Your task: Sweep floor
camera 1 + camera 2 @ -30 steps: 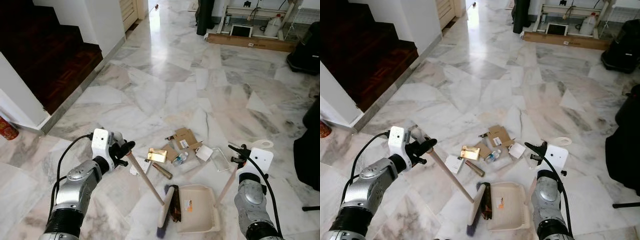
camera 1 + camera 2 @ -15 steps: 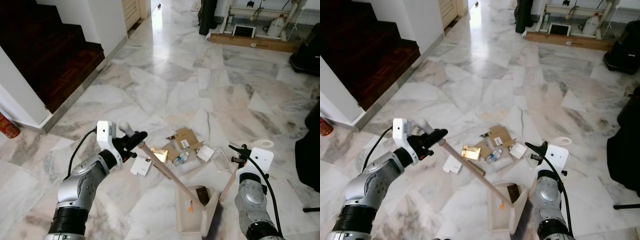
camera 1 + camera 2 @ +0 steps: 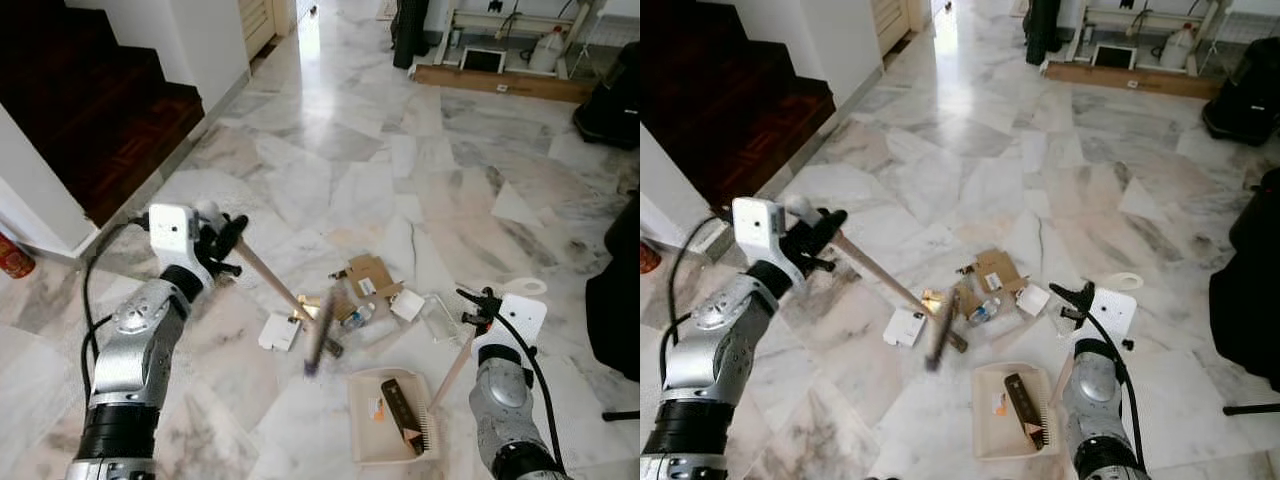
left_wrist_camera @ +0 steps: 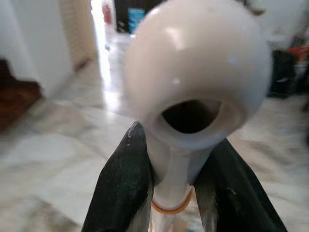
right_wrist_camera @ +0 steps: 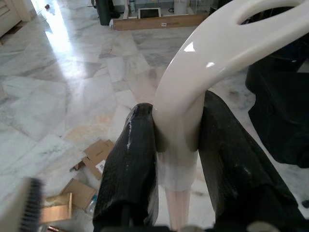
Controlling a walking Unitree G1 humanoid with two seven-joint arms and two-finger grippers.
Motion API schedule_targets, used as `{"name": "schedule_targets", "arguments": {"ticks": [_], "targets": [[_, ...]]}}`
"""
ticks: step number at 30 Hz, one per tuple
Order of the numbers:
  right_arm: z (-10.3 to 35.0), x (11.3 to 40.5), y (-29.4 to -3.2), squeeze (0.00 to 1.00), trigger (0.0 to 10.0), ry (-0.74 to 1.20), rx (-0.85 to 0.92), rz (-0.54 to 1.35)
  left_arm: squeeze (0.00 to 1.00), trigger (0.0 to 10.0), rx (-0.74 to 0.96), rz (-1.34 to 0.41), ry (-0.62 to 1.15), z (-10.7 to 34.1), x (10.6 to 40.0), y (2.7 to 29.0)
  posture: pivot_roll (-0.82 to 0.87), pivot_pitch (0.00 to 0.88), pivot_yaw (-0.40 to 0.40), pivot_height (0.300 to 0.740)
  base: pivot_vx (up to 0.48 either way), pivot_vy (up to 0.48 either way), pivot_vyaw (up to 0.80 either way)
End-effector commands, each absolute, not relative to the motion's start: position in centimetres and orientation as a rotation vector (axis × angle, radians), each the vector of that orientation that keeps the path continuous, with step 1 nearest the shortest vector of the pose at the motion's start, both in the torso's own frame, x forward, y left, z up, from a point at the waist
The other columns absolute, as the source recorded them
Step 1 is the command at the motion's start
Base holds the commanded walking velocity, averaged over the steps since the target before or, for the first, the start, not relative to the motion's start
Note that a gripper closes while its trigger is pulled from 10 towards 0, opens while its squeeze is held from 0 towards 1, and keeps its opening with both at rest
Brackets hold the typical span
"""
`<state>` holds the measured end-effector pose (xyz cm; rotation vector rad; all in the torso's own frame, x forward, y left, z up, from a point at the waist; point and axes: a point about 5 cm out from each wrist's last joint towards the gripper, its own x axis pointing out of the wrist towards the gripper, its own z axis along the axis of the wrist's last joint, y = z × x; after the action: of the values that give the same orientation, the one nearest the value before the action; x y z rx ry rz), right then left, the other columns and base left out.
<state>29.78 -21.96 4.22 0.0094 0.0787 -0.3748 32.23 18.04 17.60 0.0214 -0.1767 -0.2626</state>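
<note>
- My left gripper (image 3: 228, 236) is clamped near the top of the broom handle (image 3: 268, 281); the broom head (image 3: 316, 334) hangs blurred by the litter (image 3: 368, 285).
- My right gripper (image 3: 478, 308) is closed on the dustpan handle (image 3: 452, 368).
- The dustpan (image 3: 392, 430) lies just nearer me than the litter, so I'd sweep toward myself.
- The litter's flat cardboard scraps plus a small bottle, loosely clustered.

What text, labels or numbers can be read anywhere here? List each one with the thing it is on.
None can be read.
Cardboard box: a white label, print too small to read.
Dustpan: an orange sticker, too blurred to read.
Red can by the wall: pale markings, illegible.
Small bottle: label not legible.
White card on the floor: no readable print.
</note>
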Motion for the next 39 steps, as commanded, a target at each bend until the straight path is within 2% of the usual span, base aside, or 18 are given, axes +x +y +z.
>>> {"name": "schedule_targets", "arguments": {"ticks": [1, 11, 19, 29, 39], "targets": [[3.8, 29.6, -21.5, 0.00, 10.0, 0.096, 0.018, -0.354, 0.00, 10.0, 0.119, -0.213, -0.167, 16.6, 32.0, 18.6, 0.07, 0.105, 0.048, 0.740, 0.000, 0.000, 0.00], [4.5, 29.8, -21.8, 0.00, 10.0, 0.047, 0.027, -0.325, 0.00, 10.0, 0.187, -0.153, -0.133, 14.1, 30.9, 18.4, 0.06, 0.095, 0.041, 0.740, 0.000, 0.000, 0.00], [5.2, 29.5, -22.5, 0.00, 10.0, 0.001, 0.046, -0.340, 0.00, 10.0, 0.116, -0.100, -0.124, 12.6, 30.3, 18.1, 0.05, 0.069, 0.037, 0.740, 0.000, 0.000, 0.00], [6.3, 29.5, -23.1, 0.00, 10.0, -0.052, 0.054, -0.347, 0.00, 10.0, 0.137, -0.086, -0.140, 12.0, 30.4, 17.8, 0.05, 0.000, 0.033, 0.740, 0.000, 0.000, 0.00], [7.1, 29.7, -23.1, 0.00, 10.0, -0.078, 0.057, -0.340, 0.00, 10.0, 0.118, -0.071, -0.171, 11.8, 30.8, 17.3, 0.04, 0.000, 0.018, 0.740, 0.000, 0.000, 0.00]]}}
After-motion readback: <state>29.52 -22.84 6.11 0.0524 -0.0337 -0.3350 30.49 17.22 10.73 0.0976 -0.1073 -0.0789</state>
